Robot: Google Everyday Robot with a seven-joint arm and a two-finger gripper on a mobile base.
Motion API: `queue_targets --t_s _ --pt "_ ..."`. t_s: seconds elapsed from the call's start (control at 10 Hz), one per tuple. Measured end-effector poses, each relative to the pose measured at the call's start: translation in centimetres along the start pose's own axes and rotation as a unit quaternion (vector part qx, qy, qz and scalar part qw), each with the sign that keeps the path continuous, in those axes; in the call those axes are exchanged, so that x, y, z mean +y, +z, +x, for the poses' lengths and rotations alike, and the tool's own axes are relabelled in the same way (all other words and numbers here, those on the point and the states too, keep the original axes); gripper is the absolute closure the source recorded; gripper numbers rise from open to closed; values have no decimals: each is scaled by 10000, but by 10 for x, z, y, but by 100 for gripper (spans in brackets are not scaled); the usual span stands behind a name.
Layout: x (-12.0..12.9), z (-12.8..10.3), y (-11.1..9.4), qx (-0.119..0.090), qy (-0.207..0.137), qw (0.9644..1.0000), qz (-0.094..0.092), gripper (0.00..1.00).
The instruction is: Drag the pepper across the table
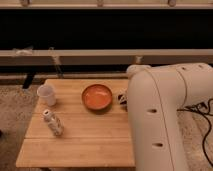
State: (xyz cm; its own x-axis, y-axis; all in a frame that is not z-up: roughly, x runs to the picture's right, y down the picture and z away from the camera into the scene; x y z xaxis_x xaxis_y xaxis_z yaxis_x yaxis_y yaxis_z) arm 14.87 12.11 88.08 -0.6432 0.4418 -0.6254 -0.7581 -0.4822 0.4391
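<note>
Looking down from my remote station, I find the bulky white robot arm (160, 120) filling the near right of the view. It covers the right edge of the rectangular light wooden table with a plank top (80, 145). On the near left part of the table sits a small white bottle with dark markings (52, 123); I cannot tell whether it stands or lies. Beyond it, close to the left edge, a small white cup (46, 94) stands upright. A round orange bowl (97, 96) rests open side up around the middle of the far half.

Just right of the bowl, the dark hand (121, 98) peeks out from behind the arm, low over the planks. So little of it shows that I cannot tell whether it is spread or pressed together, nor whether it grips anything. The small dark red pepper I cannot pick out, so I cannot tell where it lies.

Speckled carpet (15, 115) surrounds the table. Farther back, a pale horizontal rail (75, 52) runs across in front of a dark wall (100, 30).
</note>
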Motion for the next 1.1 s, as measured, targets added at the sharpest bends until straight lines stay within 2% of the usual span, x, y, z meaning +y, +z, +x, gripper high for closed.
queue_targets --t_s 0.6,0.7,0.9,1.0,1.1 --pt "-1 -10 10 -69 59 9999 48 20" --pt "-1 -13 11 -90 74 9999 59 23" --pt "-3 -18 13 -151 105 9998 80 42" --pt "-3 -21 14 -187 115 9997 93 56" --pt "-4 -23 15 -207 121 9997 103 64"
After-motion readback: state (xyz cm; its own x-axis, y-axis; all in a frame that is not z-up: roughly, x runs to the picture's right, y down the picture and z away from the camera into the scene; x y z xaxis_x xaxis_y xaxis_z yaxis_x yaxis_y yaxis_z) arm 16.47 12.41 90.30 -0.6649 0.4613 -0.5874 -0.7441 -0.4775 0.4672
